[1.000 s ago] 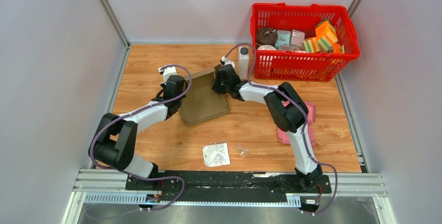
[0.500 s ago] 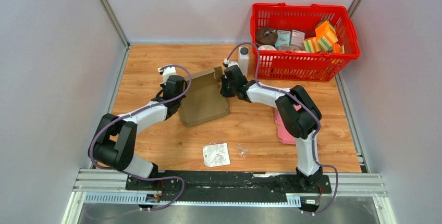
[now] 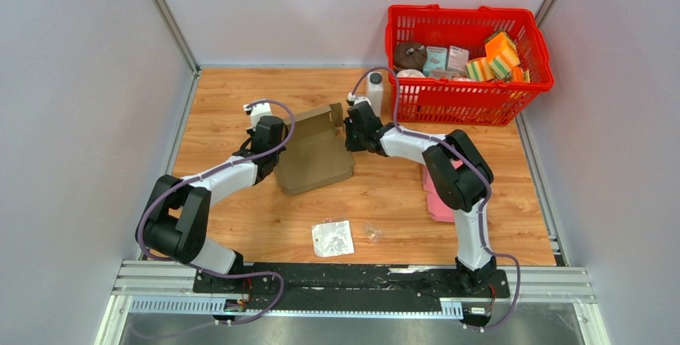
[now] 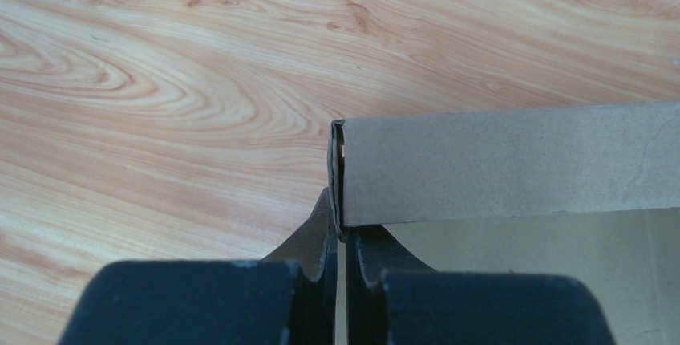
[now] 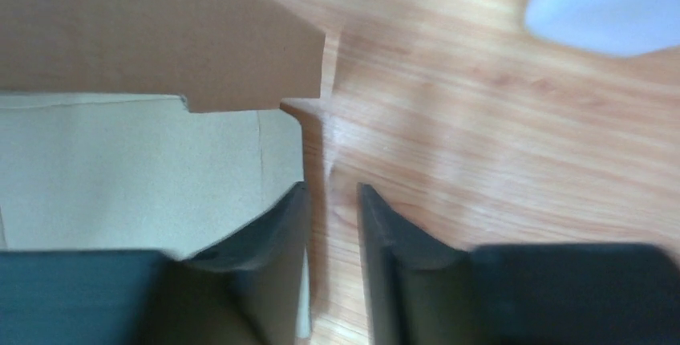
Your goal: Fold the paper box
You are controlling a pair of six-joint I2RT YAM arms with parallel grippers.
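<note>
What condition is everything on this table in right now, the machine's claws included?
Brown cardboard box: half-folded, one flap raised, top open.
Left gripper: shut on the box's wall.
Right gripper: open, holding nothing.
White plastic bottle: upright, capped.
Red plastic basket: filled with goods.
Clear plastic bag: lying flat.

Paper box (image 3: 317, 160) left of basket (image 3: 465, 103)
</note>
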